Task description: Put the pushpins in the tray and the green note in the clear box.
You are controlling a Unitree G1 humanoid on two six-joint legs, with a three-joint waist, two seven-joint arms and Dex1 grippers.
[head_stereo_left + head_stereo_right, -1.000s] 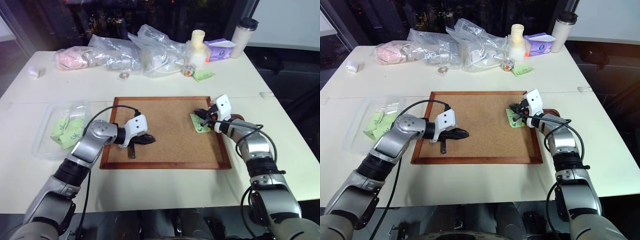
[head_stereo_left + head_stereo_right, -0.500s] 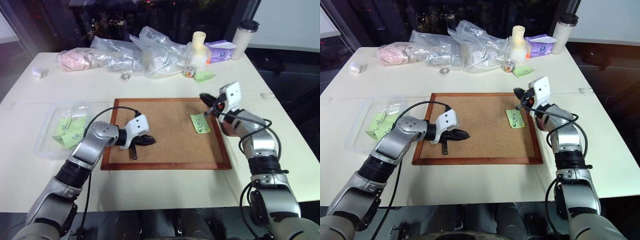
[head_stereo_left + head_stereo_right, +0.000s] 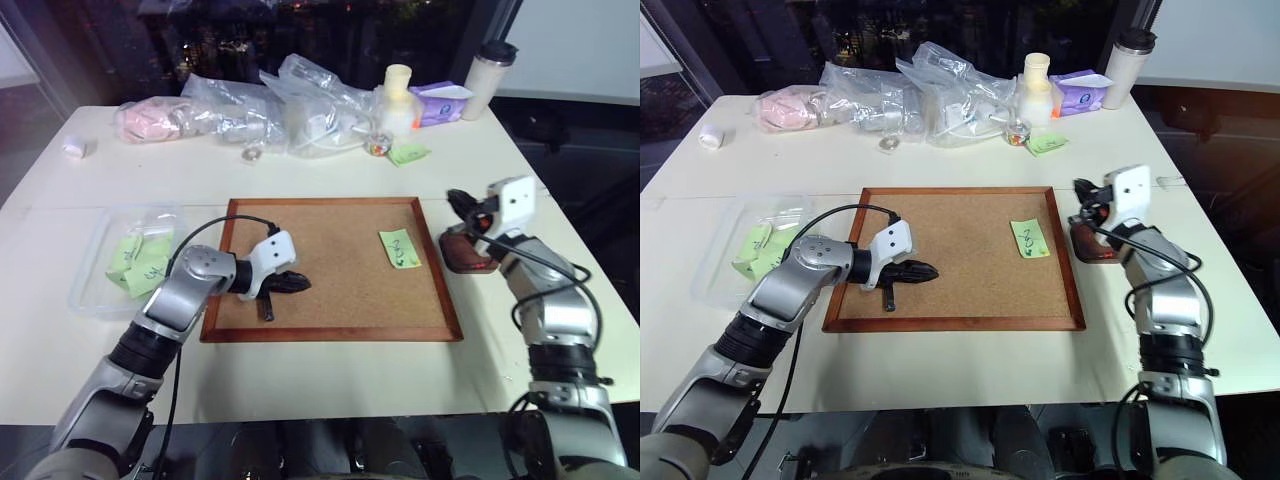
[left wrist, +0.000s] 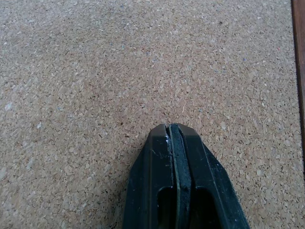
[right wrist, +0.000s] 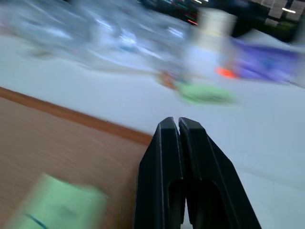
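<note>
On a white table, a wood-framed cork board at centre, with the green note lying flat near its right edge, apparently no longer pinned, though any pin too small to make out. Just right of the board, the reddish-brown tray on the tabletop, close at hand for dropping pins. Above that tray, the right gripper, fingers pressed together, raised and roughly level; possibly pinching a pushpin for delivery, but nothing discernible between the tips. At the far left of the table, the clear box, already holding several pale green slips, well apart from the note on the board. On the left part of the board, the left gripper, fingers likewise closed on nothing, tips angled down onto the cork, probably to steady the board during pin pulling. Along the back of the table, wrinkled plastic bags, a small bottle, a purple packet, a tumbler and another green slip, none in the way.
</note>
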